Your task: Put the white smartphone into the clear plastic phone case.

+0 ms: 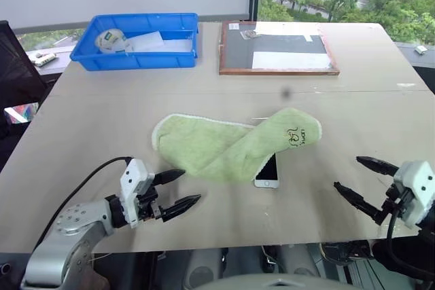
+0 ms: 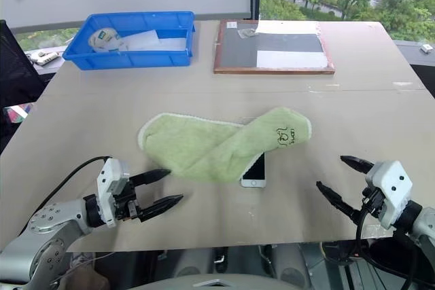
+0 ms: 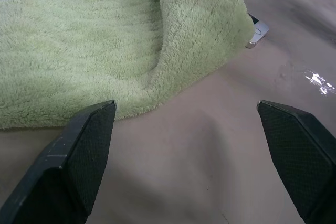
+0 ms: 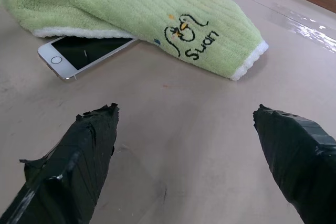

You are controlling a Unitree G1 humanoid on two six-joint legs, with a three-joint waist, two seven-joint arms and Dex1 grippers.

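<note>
The white smartphone (image 1: 268,173) lies face up on the table, its far half tucked under a folded green towel (image 1: 224,144); the home-button end sticks out toward me. The right wrist view shows the smartphone (image 4: 79,53) beside the towel's embroidered end. The clear plastic phone case is hidden or out of view. My left gripper (image 1: 190,186) hovers open near the towel's near-left edge, holding nothing. To the right of the phone my right gripper (image 1: 346,172) is open and empty, well apart from it.
A blue bin (image 1: 136,59) holding a tape roll and papers stands at the far left. A wooden-framed dark board (image 1: 277,71) with white sheets lies at the far middle. The table's front edge (image 1: 272,239) runs just below both grippers.
</note>
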